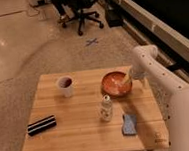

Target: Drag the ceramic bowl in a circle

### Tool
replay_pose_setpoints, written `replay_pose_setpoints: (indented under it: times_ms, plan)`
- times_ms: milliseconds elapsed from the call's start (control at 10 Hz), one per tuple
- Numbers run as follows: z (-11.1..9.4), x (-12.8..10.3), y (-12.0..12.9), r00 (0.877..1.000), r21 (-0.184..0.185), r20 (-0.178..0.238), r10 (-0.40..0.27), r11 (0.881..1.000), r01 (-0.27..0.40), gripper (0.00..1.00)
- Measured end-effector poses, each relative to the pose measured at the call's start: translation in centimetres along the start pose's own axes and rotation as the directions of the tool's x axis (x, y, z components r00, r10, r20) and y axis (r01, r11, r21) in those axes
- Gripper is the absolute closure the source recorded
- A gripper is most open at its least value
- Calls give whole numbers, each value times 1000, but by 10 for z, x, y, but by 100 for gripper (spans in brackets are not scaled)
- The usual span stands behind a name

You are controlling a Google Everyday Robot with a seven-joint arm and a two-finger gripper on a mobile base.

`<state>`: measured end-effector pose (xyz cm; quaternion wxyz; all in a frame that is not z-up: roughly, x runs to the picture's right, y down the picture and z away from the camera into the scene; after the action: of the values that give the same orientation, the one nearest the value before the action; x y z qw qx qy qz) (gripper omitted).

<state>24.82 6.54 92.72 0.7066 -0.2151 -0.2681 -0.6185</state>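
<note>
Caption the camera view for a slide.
Robot gripper at the rim of the orange bowl on a wooden table.

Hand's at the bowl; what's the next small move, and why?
Probably ease the hand down onto the arm-side rim of the ceramic bowl for firm contact before dragging: it is at that rim, but whether it touches cannot be told.

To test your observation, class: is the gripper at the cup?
No, the gripper is at the bowl's right rim, while the cup stands apart across the table.
</note>
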Motion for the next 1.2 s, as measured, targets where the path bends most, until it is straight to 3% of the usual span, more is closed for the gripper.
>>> replay_pose_setpoints:
  times_ms: [300,500,700,1000,1200]
  plan:
    - [7,-12,-1,1000,-4,14,-14,1000,14,61]
    - [3,-23,2,999,1,26,-20,1000,20,83]
    - [-4,-25,15,1000,-7,25,-8,1000,9,98]
    - [-16,-26,47,1000,-48,18,5,999,-4,100]
    - [-20,-44,74,999,-90,44,-8,996,12,100]
